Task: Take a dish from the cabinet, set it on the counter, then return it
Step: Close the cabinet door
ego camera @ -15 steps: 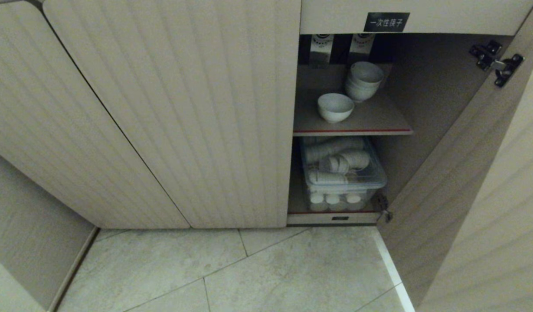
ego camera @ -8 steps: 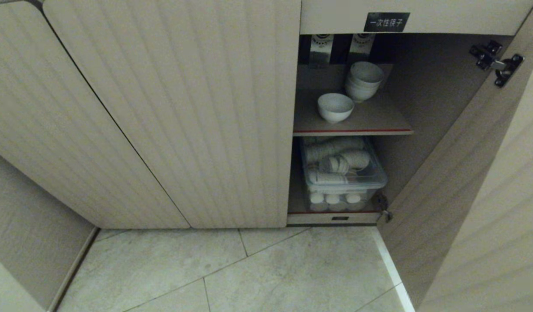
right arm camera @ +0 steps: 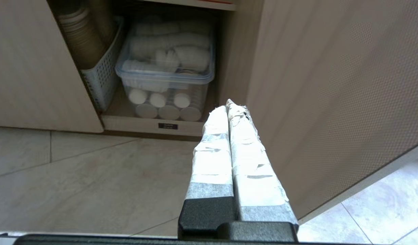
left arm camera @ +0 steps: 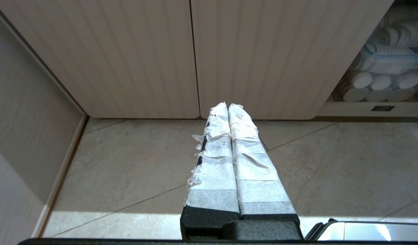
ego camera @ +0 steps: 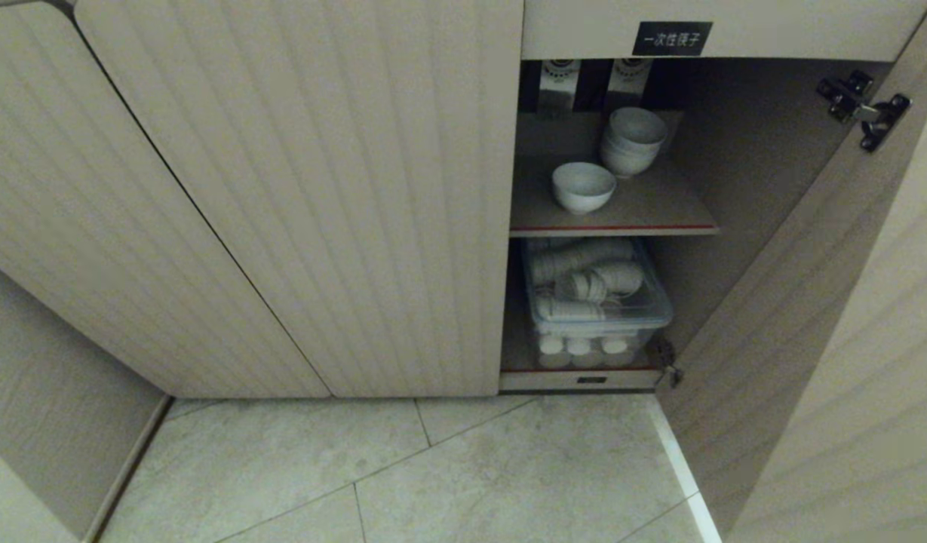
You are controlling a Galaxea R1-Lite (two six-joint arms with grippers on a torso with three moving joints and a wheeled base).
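In the head view the dish (ego camera: 583, 187), a small white bowl, stands alone near the front of the red-edged upper shelf (ego camera: 614, 226) of the open cabinet (ego camera: 320, 211). Neither arm shows in that view. My left gripper (left arm camera: 228, 106) is shut and empty, low over the floor before the closed ribbed doors. My right gripper (right arm camera: 228, 106) is also shut and empty, low over the floor by the open door (right arm camera: 331, 102), pointing toward the bottom compartment. The counter is out of view.
A stack of nested white bowls (ego camera: 632, 140) stands behind the dish. Below, a clear lidded box (ego camera: 595, 302) holds paper cups, with a white perforated basket (right arm camera: 100, 78) beside it. The open door (ego camera: 833, 317) stands at the right, with hinges (ego camera: 863, 109) at its top. Tiled floor (ego camera: 433, 475) lies in front.
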